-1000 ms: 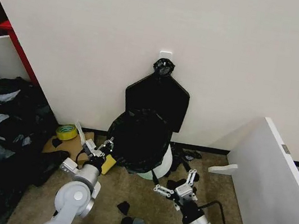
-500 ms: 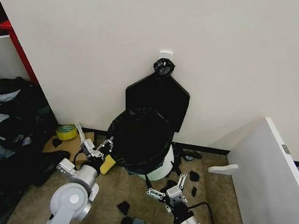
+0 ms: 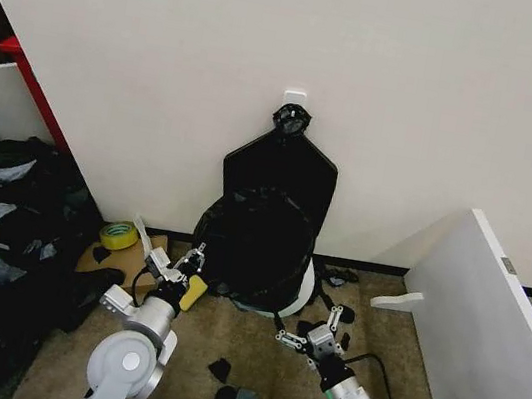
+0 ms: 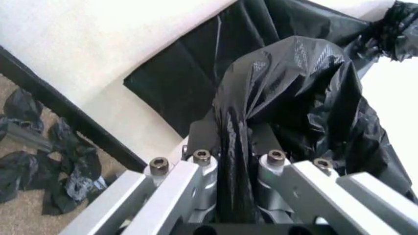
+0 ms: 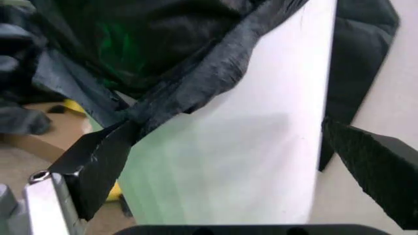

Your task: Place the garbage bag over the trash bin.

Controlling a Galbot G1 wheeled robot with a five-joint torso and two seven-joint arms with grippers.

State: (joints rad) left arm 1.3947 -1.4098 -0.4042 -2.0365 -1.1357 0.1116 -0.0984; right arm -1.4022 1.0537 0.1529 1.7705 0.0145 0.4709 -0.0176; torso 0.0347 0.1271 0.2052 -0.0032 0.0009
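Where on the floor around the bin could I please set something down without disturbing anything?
Bare carpet lies between the right pincer and the white board. It is crowded by the trash bin, where black scraps litter the floor, and at the left, where the left pincer grips the garbage bag beside cardboard.

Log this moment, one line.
left pincer: shut on garbage bag | right pincer: open beside trash bin | bag draped over bin, wall behind

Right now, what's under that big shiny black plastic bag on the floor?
A round white plastic bin, only its side showing. The crinkled black plastic bag hides its rim and inside.
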